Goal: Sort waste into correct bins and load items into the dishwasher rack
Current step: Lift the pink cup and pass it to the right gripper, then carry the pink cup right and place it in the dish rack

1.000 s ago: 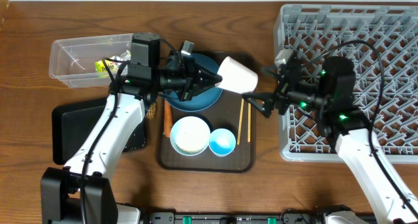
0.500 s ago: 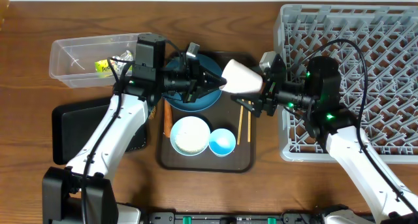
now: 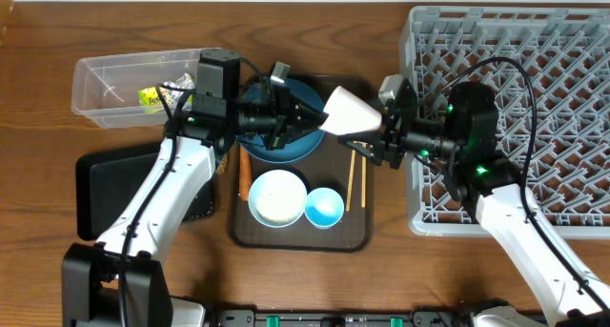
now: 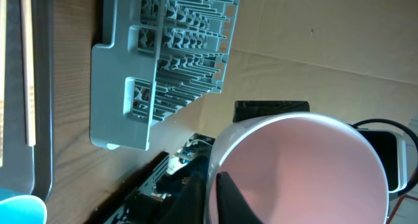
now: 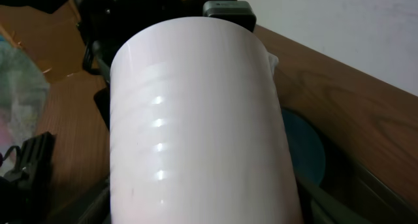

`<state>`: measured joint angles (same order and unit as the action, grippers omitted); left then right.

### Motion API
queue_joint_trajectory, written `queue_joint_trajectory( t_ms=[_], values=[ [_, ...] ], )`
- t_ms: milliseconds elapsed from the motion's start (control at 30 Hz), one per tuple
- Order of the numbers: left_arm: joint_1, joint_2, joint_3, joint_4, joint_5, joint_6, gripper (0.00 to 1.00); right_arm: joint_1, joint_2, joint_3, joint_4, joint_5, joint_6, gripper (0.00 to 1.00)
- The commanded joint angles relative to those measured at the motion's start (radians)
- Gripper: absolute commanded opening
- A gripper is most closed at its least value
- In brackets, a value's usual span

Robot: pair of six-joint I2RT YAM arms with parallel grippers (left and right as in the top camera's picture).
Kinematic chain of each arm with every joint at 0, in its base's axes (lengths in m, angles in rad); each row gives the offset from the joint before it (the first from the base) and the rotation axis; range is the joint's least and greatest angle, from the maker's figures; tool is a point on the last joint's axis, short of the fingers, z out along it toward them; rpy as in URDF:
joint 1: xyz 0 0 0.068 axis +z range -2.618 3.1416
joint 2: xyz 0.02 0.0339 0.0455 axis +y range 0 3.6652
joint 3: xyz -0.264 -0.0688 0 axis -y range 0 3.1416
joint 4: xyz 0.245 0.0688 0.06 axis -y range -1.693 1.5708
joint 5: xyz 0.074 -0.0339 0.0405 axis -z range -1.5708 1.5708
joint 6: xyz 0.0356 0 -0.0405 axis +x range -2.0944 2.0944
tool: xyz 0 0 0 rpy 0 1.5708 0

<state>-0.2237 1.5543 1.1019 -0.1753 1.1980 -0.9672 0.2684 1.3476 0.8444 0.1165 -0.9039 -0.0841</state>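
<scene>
Handover of the white cup (image 3: 351, 114) is shown in mid-air above the far right corner of the brown serving tray (image 3: 286, 234), near the middle of the desk. The cup is held on its side, its pink-lined mouth pointed left and its base pointed right. The left gripper (image 3: 319, 117) is pinched shut on the cup's rim, with one finger (image 4: 228, 194) seen inside the mouth in the left wrist view. A second ago the right gripper (image 3: 379, 136) was spread wide and close to the cup. It has since been brought leftward, and its jaws are now placed around the cup's base and have been narrowed. Whether they are already pressed tight on the cup cannot be told. In the right wrist view the cup's white wall (image 5: 196, 119) fills the space between the fingers. The cup is judged to be on its way to the grey dishwasher rack (image 3: 534, 60) at the right far corner of the desk, within the right arm's reach. Release by the left gripper is judged to be the next step. Left on the tray are the dark blue bowl (image 3: 295, 148), white bowl (image 3: 277, 197), small light-blue bowl (image 3: 324, 207) and chopsticks (image 3: 355, 179).
</scene>
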Motion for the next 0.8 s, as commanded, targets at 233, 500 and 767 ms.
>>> queue_joint_trajectory(
  t_ms=[233,500,767],
  values=[
    [0.0,0.01,0.008,-0.006,-0.12,0.305,0.26,-0.003,0.005,0.014,-0.017,0.113,0.048,0.45],
    [0.042,-0.011,0.008,-0.164,-0.444,0.527,0.27,-0.087,-0.017,0.014,-0.127,0.227,0.1,0.45],
    [0.113,-0.104,0.008,-0.352,-0.669,0.65,0.27,-0.269,-0.132,0.109,-0.444,0.227,0.158,0.4]
  ],
)
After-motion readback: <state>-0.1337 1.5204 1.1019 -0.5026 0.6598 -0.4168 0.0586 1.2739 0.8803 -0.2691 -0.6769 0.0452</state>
